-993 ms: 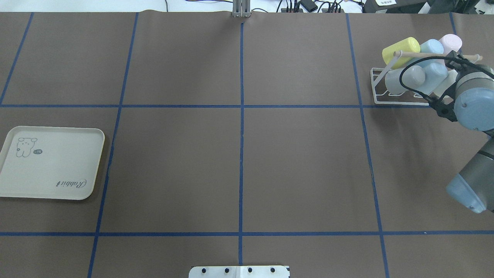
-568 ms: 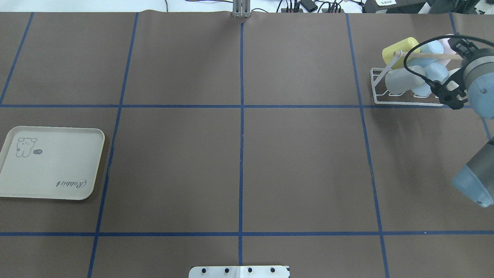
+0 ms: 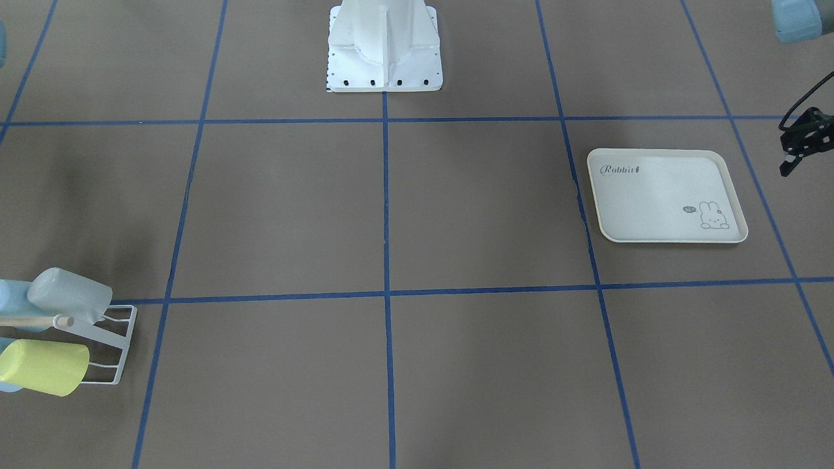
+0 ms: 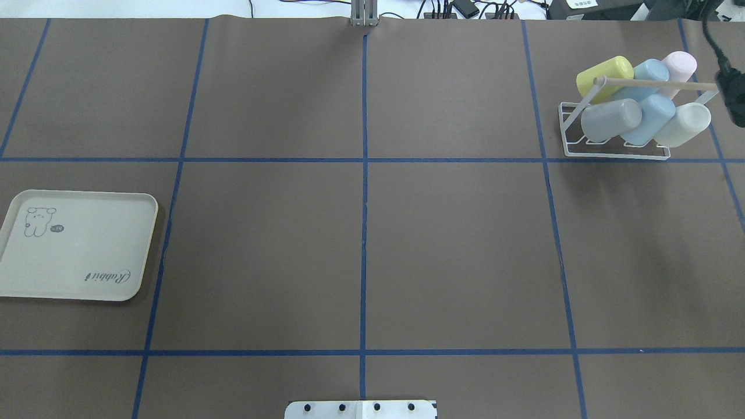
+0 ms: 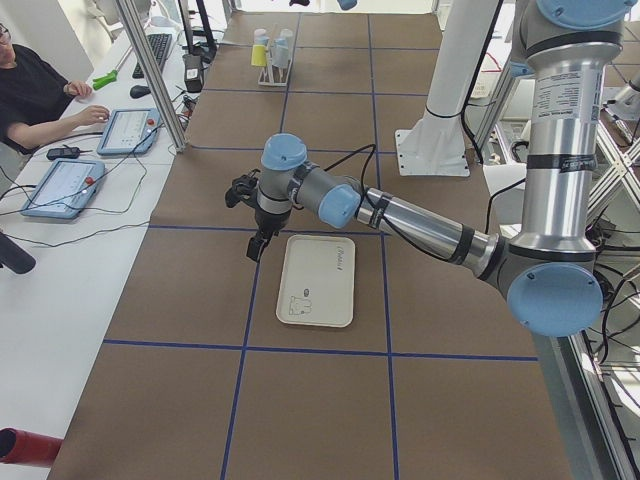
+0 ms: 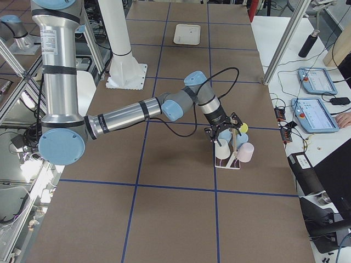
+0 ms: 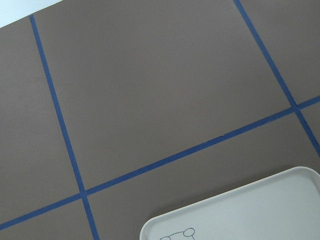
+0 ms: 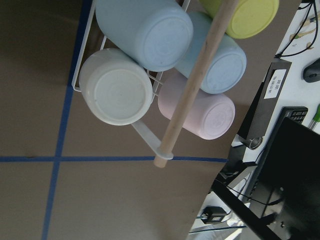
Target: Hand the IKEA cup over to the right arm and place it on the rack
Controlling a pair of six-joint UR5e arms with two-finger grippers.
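Left pincer (image 5: 254,248) hangs near the tray (image 5: 318,281), apparently not touching.

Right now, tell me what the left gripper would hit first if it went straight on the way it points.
Probably the bare brown table cover, just beside the tray. The left gripper points down, off the tray's edge, and nothing shows below it. How near the rim it lands is unclear.

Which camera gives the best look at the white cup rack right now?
Overhead exterior: the whole rack and its six cups show. The right wrist view is closer but crops it; front-facing cuts it at the edge; exterior right has the right gripper overlapping it; exterior left shows it tiny.
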